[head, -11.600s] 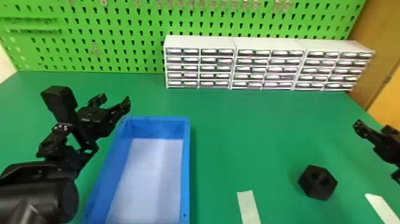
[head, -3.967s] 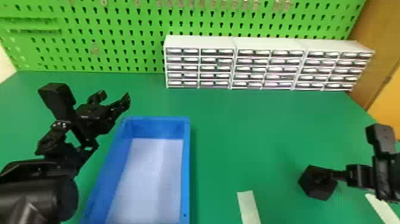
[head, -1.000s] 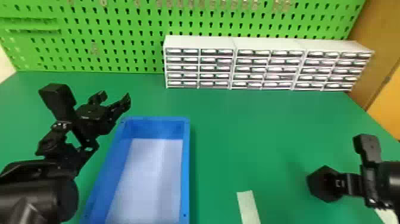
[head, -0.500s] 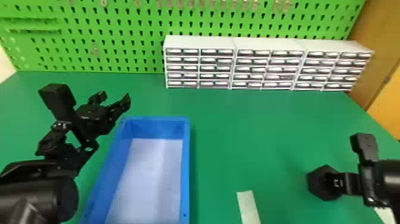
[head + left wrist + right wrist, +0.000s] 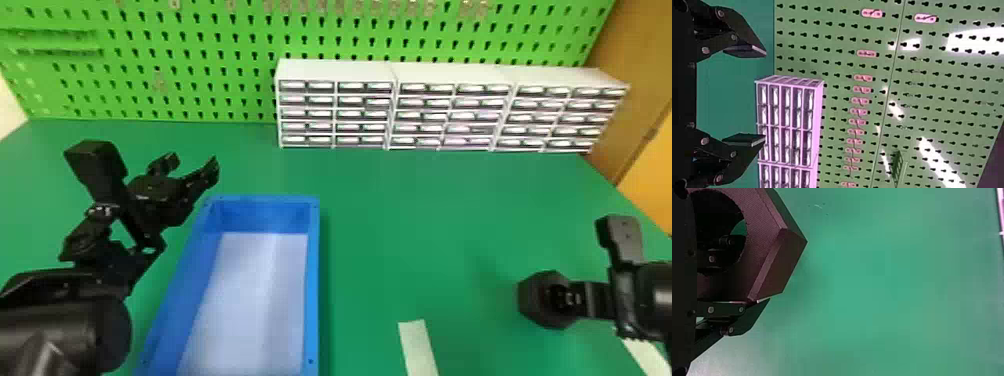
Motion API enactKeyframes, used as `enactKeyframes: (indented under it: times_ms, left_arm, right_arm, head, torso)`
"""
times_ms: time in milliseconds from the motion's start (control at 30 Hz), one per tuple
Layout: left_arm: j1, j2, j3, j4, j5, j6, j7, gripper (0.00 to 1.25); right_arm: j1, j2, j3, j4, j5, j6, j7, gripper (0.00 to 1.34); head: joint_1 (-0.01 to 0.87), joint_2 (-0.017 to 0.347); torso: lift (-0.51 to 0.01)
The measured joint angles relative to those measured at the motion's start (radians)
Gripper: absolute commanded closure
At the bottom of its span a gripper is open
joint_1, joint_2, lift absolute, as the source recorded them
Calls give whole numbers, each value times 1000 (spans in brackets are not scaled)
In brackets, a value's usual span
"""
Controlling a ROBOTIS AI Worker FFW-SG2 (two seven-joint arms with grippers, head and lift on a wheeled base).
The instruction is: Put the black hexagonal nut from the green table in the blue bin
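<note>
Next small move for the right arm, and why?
Probably a small straight raise of the right gripper before heading left. One finger sits in the hole of the black hexagonal nut, the other along its outside, so it looks gripped. The blue bin lies to the left, and its raised wall must be cleared.

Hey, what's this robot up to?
The right end effector grips the black hexagonal nut by its wall, one finger inside the hole. The nut is on the robot's right, over the green table, not yet in the blue bin. The left end effector is open and empty near the bin.
</note>
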Motion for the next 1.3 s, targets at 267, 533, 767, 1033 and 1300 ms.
enactKeyframes:
  times_ms: [267,533,767,1033,1300]
  left_arm:
    - [1,0,-1,0,0,0,0,486]
    - [2,0,0,0,0,0,0,486]
    - [2,0,1,0,1,0,0,486]
    - [2,0,2,0,1,0,0,486]
    - [4,0,4,0,1,0,0,486]
  right_arm:
    - [-6,-9,-8,-29,6,-19,0,963]
    - [-14,-14,-13,-45,12,-67,0,964]
    - [-22,-16,-25,-64,-21,-192,0,964]
    - [-32,-18,-29,-69,-120,-390,-7,964]
    - [-19,-2,-26,-70,-272,-640,-62,964]
  head:
    - [691,9]
    - [691,9]
    - [691,9]
    - [691,9]
    - [691,9]
  torso:
    - [-97]
    - [-97]
    - [-97]
    - [-97]
    - [-97]
